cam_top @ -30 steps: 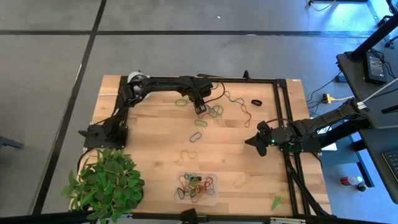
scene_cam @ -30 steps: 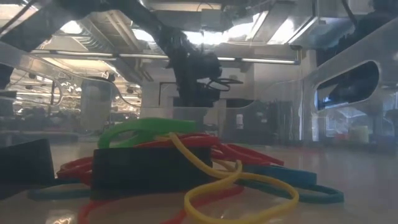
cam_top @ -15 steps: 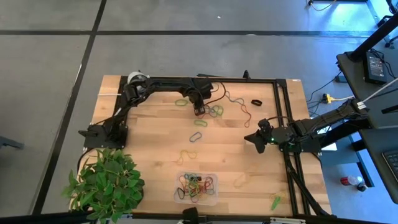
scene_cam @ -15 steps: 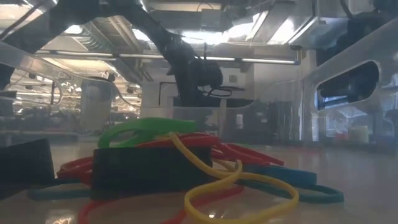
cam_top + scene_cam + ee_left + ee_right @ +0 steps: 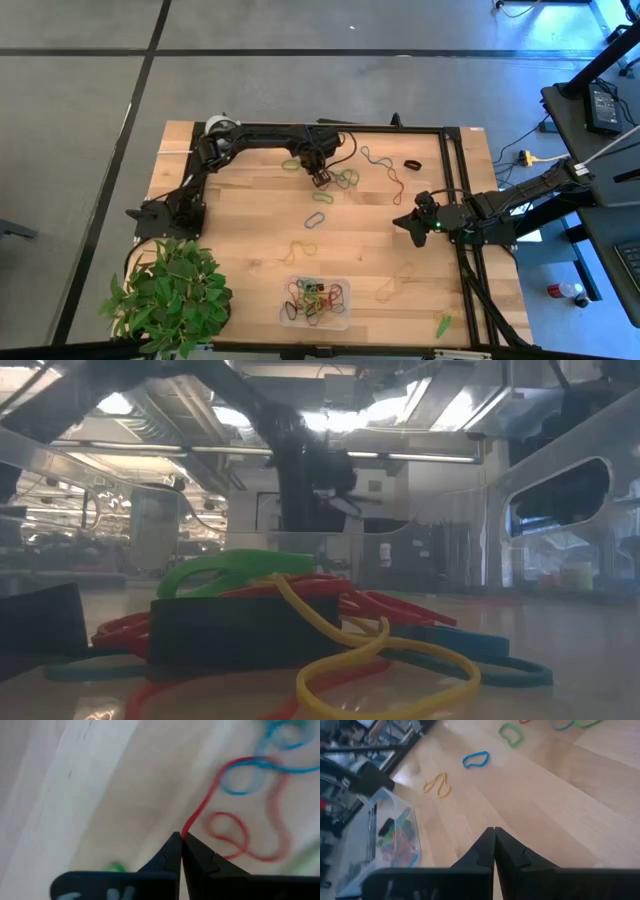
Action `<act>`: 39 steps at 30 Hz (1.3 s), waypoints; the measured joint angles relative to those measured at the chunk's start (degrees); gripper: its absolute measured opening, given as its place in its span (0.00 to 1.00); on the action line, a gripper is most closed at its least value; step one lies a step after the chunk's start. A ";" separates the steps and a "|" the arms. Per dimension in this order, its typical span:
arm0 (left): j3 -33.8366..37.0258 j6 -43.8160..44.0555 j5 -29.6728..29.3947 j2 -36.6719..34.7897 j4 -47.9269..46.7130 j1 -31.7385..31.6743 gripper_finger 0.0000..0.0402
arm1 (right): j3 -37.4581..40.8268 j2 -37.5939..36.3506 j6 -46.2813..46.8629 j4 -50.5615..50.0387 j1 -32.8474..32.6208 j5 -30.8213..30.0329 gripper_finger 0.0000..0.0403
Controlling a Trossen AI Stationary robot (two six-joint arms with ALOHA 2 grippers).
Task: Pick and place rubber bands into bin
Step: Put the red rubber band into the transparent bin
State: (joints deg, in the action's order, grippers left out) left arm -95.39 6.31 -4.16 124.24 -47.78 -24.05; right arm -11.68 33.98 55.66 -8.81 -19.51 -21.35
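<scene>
Left gripper (image 5: pixel 180 839) pinching a red rubber band (image 5: pixel 200 810), one bin (image 5: pixel 315 301) already piled with bands.

We count two grippers: the left one's fingers are pressed together on the red band's end, the loop trailing away from the tips. The right gripper (image 5: pixel 494 834) is closed on nothing, a blue band (image 5: pixel 476 759) and a yellow band (image 5: pixel 439 785) well ahead of it. Since a second ago the left gripper has pulled back slightly from the loose pile. We can't count the blurred, tangled bands.

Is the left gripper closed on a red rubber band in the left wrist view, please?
Yes, the left gripper has its fingertips pressed together on the end of a red rubber band that trails away across the wooden table.
</scene>
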 joint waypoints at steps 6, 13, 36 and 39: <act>0.00 8.95 -3.58 -6.32 -3.29 4.46 0.01 | -0.02 0.00 -8.48 -0.39 -0.02 3.51 0.03; -0.02 21.82 -8.79 -15.00 -5.04 11.49 0.01 | -0.02 0.00 -13.90 -0.61 -0.02 4.69 0.03; -0.02 43.94 -20.30 -22.92 1.56 44.01 0.00 | -0.02 0.00 -15.89 -0.85 -0.02 4.73 0.03; -0.02 44.19 -20.27 -22.92 3.86 48.04 0.00 | -0.02 0.00 -17.12 -0.86 -0.02 4.71 0.03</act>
State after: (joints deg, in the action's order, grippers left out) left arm -95.42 50.50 -24.43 101.32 -43.92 23.99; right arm -11.70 33.98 38.54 -9.67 -19.53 -16.64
